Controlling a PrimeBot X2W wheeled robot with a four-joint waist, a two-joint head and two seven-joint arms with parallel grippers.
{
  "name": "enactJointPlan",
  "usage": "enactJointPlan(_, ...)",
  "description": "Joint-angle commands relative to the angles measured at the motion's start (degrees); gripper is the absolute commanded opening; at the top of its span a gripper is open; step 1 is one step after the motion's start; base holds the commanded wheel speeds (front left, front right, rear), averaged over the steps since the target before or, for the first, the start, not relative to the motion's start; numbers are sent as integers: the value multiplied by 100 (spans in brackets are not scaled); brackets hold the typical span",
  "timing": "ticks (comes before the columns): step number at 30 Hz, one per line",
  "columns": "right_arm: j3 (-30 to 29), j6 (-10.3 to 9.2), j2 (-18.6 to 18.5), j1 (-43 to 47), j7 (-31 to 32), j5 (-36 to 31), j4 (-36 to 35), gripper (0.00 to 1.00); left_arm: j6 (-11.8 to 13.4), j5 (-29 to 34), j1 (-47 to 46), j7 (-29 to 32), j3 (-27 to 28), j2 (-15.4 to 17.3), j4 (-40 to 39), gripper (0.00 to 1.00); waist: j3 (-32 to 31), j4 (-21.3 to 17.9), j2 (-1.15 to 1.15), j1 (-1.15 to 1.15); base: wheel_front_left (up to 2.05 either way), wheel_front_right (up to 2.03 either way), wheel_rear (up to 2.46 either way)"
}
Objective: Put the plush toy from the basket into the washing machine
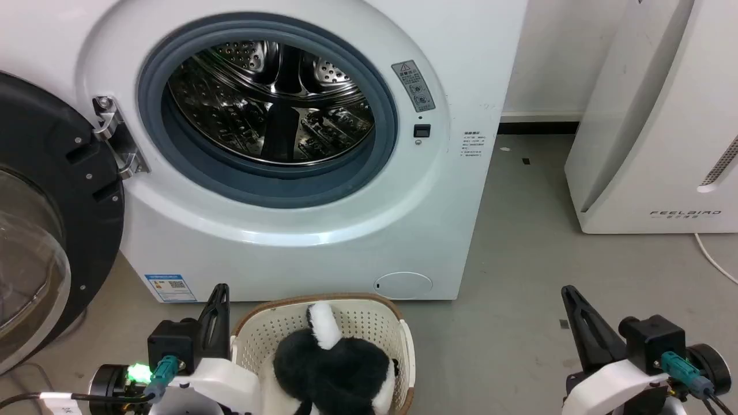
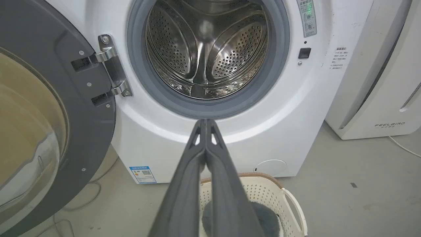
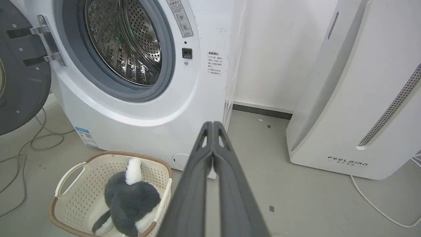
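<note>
In the head view, the washing machine (image 1: 323,242) stands on the grey floor (image 1: 519,259). Its dark-framed glass door (image 1: 52,219) is swung out to the left, so the shiny steel drum (image 1: 271,98) is visible through the grey-rimmed porthole. The basket (image 1: 369,323) stands on the floor just in front of the machine, below the porthole. The plush toy (image 1: 334,363) lies inside the basket, black fur with a white part pointing toward the machine. The left gripper (image 1: 219,291) is just beside the basket on its left side, with the fingers pointing up. The right gripper (image 1: 571,294) is well apart from the basket, over the bare floor at the right. A white appliance with the word "FEELBIRD" (image 1: 651,144) stands at the right of the machine.

In the left wrist view, the jaws of the left gripper are pressed together at the tips and they hold nothing. The fingers point toward the lower rim of the porthole. The basket is below them, and they partly hide the toy in it.

In the right wrist view, the jaws of the right gripper are also pressed together, with nothing between them. The basket with the toy is at the lower left, apart from the fingers. Some thin cables (image 3: 29,144) lie on the floor near the door.
</note>
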Motion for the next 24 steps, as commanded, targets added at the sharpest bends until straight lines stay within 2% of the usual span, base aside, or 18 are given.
enactJointPlan(1, -14, -5, 3, -80, 8, -44, -25, 0, 12, 14, -42, 1, 6, 1, -25, 0, 0, 0, 0, 0, 0, 0, 0)
enactJointPlan(24, -14, -5, 3, -80, 8, -44, -25, 0, 12, 14, -42, 1, 6, 1, -25, 0, 0, 0, 0, 0, 0, 0, 0)
